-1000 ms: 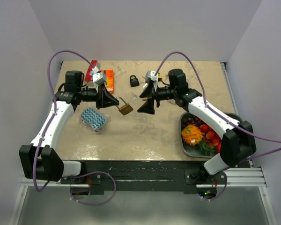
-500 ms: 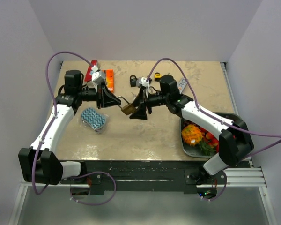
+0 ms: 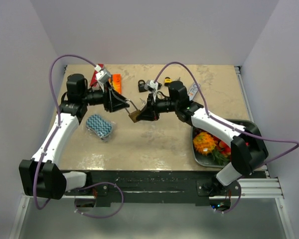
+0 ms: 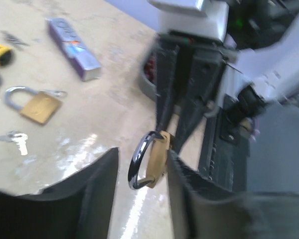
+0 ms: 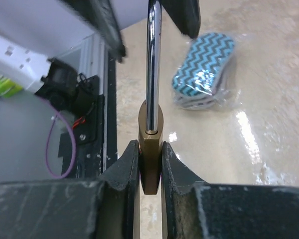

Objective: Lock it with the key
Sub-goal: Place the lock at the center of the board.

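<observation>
The right gripper [image 5: 150, 155] pinches the brass padlock [image 5: 150, 122] by its body, held between the two arms over mid-table. The left gripper [image 4: 142, 164] straddles the shackle [image 5: 153, 64], contact unclear, so opposing pulls could twist the lock loose. The key [image 4: 16, 142] lies unheld on the table [image 3: 154, 142], and both arms reach inward, forearms roughly level.

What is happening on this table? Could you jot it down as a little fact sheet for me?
Right gripper: shut on the body of the brass padlock
Left gripper: around its shackle; grip unclear
Padlock position: held above the table between both arms
Key: lying loose on the table
Also on table: second brass padlock, black padlock, zigzag sponge pack, fruit tray
</observation>
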Robot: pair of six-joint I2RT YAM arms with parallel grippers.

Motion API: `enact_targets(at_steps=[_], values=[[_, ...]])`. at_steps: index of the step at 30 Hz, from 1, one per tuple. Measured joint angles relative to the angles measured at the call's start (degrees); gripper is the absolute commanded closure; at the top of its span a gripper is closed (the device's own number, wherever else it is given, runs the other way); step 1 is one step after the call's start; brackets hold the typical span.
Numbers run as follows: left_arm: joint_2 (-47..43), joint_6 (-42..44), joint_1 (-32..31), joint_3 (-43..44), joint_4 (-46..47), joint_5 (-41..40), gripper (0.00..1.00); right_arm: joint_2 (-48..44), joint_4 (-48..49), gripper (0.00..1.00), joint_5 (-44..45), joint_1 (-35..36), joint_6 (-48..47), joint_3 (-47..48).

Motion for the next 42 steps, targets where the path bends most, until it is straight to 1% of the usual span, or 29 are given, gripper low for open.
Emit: enact_targets(at_steps=[3, 7, 8, 11, 15, 18, 23, 28, 32, 34, 37, 42], values=[[-0.66, -7.04, 0.02, 0.07, 2.25, -10.14, 0.36, 0.31, -0.17, 1.0, 6.03, -0.26, 4.04, -0.22], [-3.06, -17.7, 0.15, -0.04, 4.35, -24.06, 0.34, 0.31, -0.22, 1.0, 15.82, -1.07, 8.28, -0.22], [-3.98, -20.02, 0.2, -0.37, 4.9, -26.8, 0.29, 0.31, -0.28, 1.0, 18.12, -1.25, 9.31, -0.22], [-6.58, -25.83, -0.02, -1.55, 6.29, -33.2, 0.22, 0.31, -0.13, 1.0, 23.91, -1.49, 12.52, -0.2], [-6.23, -31.17, -1.84, -1.75, 6.84, -39.71, 0.21, 1.16, -0.09, 1.0, 28.5, -1.01, 15.76, 0.15], [-4.55, -33.27, -4.2, -1.75, 6.78, -43.52, 0.18, 2.75, -0.11, 1.0, 30.05, -0.42, 17.75, 1.05], [-1.16, -35.04, -9.49, -1.73, 6.45, -48.3, 0.18, 4.13, -0.11, 1.0, 32.11, 0.7, 20.24, 1.9], [-0.15, -37.33, -11.91, -1.86, 6.56, -50.71, 0.18, 4.13, 0.11, 1.0, 32.54, 1.42, 21.16, 2.6], [0.68, -39.06, -12.41, -2.03, 7.39, -52.46, 0.24, 4.13, 0.26, 1.0, 32.85, 1.86, 21.7, 2.62], [1.27, -39.5, -13.2, -2.03, 8.17, -53.29, 0.25, 4.13, 0.2, 1.0, 33.18, 2.03, 22.14, 2.62], [2.05, -39.69, -14.84, -2.03, 8.83, -54.71, 0.3, 4.13, -0.11, 1.0, 34.1, 2.29, 22.56, 2.91], [3.15, -39.82, -16.57, -1.95, 7.56, -57.77, 0.31, 4.13, -0.17, 1.0, 34.75, 2.62, 23.19, 3.85]])
